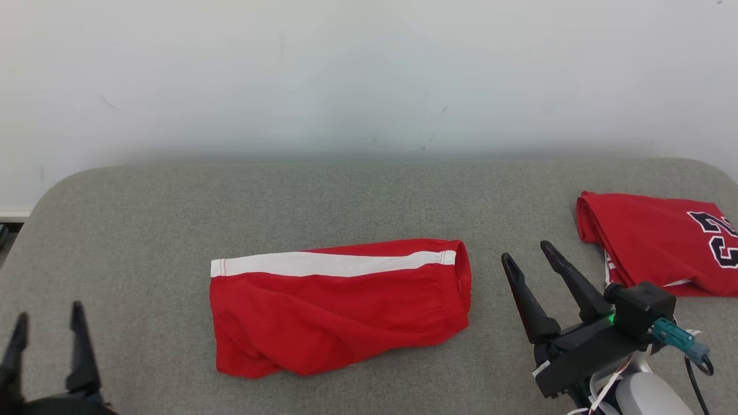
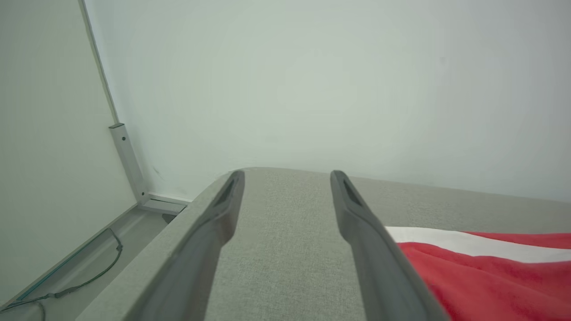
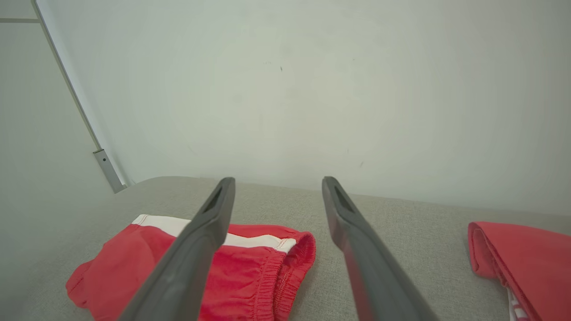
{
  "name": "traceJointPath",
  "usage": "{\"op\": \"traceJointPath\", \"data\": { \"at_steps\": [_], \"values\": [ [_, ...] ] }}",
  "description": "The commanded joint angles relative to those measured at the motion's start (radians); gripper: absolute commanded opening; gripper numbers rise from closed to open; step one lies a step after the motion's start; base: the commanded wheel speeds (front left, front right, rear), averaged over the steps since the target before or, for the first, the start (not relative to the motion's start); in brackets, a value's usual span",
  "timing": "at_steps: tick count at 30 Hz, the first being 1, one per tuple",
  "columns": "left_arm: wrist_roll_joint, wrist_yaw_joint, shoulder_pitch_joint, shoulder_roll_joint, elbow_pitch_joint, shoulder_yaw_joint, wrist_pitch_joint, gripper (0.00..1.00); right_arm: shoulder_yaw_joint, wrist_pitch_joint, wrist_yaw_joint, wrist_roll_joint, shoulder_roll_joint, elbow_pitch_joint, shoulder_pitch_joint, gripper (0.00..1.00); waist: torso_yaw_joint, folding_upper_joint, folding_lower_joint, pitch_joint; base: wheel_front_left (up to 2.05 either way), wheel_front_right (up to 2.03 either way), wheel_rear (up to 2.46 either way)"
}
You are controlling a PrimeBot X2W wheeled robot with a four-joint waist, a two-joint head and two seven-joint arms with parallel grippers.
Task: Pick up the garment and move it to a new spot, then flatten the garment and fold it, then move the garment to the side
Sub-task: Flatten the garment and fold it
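Red shorts (image 1: 340, 305) lie folded on the bench (image 1: 144, 230), head view; left pincer (image 1: 49, 340) and right pincer (image 1: 533, 271) wide open, empty, flanking them. Left wrist view: fingers (image 2: 357, 214) beside the shorts (image 2: 490, 276). Right wrist view: fingers (image 3: 209, 223) clear of the shorts (image 3: 250, 272). Folding seems done; next, grip and slide them aside.

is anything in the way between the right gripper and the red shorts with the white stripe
Nothing visible. Only bare grey fabric tabletop lies between the open right gripper and the waistband end of the folded red shorts with a white stripe. The folded red numbered jersey lies on that gripper's other side.
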Motion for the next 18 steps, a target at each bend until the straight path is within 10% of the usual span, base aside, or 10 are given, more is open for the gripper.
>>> {"op": "traceJointPath", "data": {
  "at_steps": [1, 18],
  "values": [
    [0.013, 0.008, 0.02, 0.01, -0.013, 0.018, -0.006, 1.0, -0.009, -0.006, -0.001, -0.005, 0.004, 0.004, 0.007, 1.0, 0.0, 0.0, 0.0, -0.001, 0.0, 0.0, 0.0],
    [0.1, 0.073, 0.16, 0.045, -0.08, 0.107, 0.009, 1.0, -0.11, 0.043, -0.001, -0.092, 0.032, 0.039, 0.029, 1.0, 0.024, 0.0, 0.0, -0.021, 0.0, 0.0, 0.0]
  ]
}}
